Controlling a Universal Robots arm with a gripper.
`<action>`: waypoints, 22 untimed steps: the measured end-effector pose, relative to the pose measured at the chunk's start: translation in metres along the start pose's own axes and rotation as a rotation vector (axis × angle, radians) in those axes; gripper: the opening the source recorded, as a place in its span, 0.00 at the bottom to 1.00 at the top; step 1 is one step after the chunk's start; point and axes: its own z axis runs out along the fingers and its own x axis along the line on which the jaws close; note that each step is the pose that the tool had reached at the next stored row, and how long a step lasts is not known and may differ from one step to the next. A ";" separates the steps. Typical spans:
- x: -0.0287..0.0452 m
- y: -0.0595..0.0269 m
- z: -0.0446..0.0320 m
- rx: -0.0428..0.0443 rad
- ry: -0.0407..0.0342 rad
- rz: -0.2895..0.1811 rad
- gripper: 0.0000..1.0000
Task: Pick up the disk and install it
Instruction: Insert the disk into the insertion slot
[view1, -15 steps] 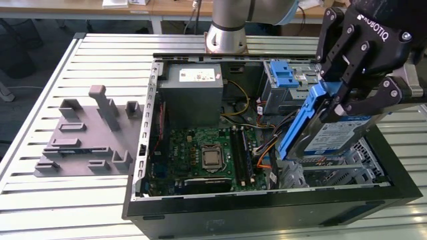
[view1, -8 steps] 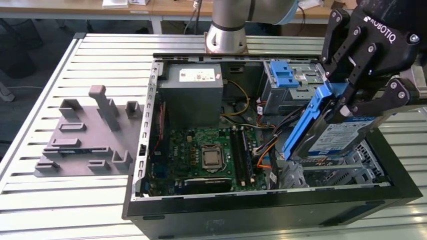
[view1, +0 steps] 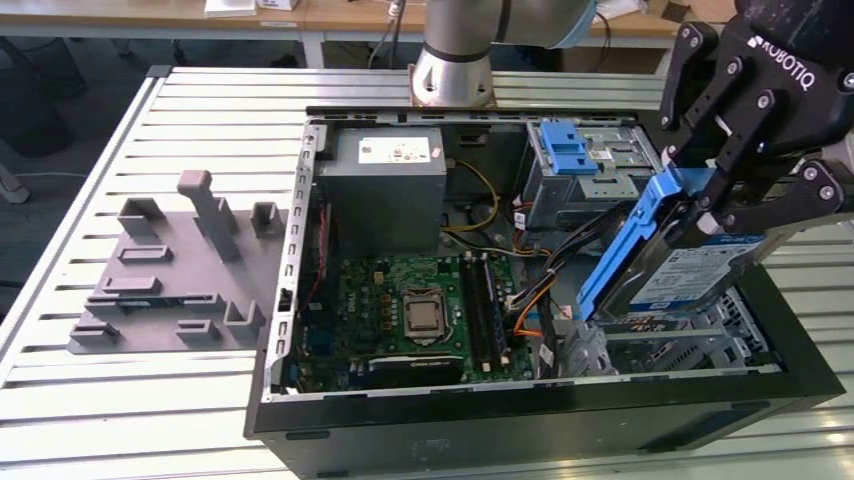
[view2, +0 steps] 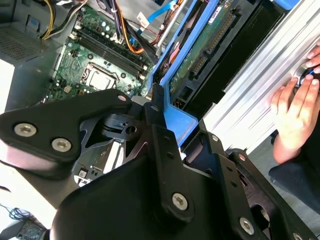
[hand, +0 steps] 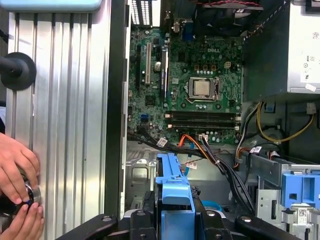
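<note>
One disk (view1: 697, 275) is gripped by the black hand (view1: 745, 205), whose two fingers are closed on its upper end, at the exterior view's right side of the open computer case (view1: 534, 435). The disk is a flat silver-grey slab with a white-and-blue label (view1: 687, 268) on its broad face. A bright blue rail frame (view1: 625, 250) runs round its edges. In the second wrist view its other face shows a green circuit board (view2: 200, 47).

It stands on edge, steeply tilted. Its long axis runs from the hand down into the case, and the lower end leans toward the exterior view's left. That end sits over a bare metal bay (view1: 681, 345); I cannot tell whether it touches.

Inside the case lie a green motherboard (view1: 400, 310), a grey metal power box (view1: 387, 190), bundled cables (view1: 534, 295), and a drive cage with a blue latch (view1: 567, 150).

The case rests on a ribbed aluminium desk (view1: 200, 110). A grey plastic fixture (view1: 174, 270) with upright posts sits well apart from the case, on the exterior view's left. The arm's base (view1: 451, 65) rises behind the case. Beyond it are wooden desks (view1: 267, 15) and a dark floor (view1: 54, 90). In the first wrist view a person's fingers (hand: 17, 165) rest on a small round knob (hand: 29, 192) at the desk's edge.
</note>
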 end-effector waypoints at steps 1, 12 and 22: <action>0.0000 -0.0012 0.0002 0.0000 0.0000 0.000 0.36; 0.0003 -0.0124 0.0030 0.0003 -0.0001 0.010 0.36; 0.0003 -0.0162 0.0061 0.0010 -0.0004 0.040 0.36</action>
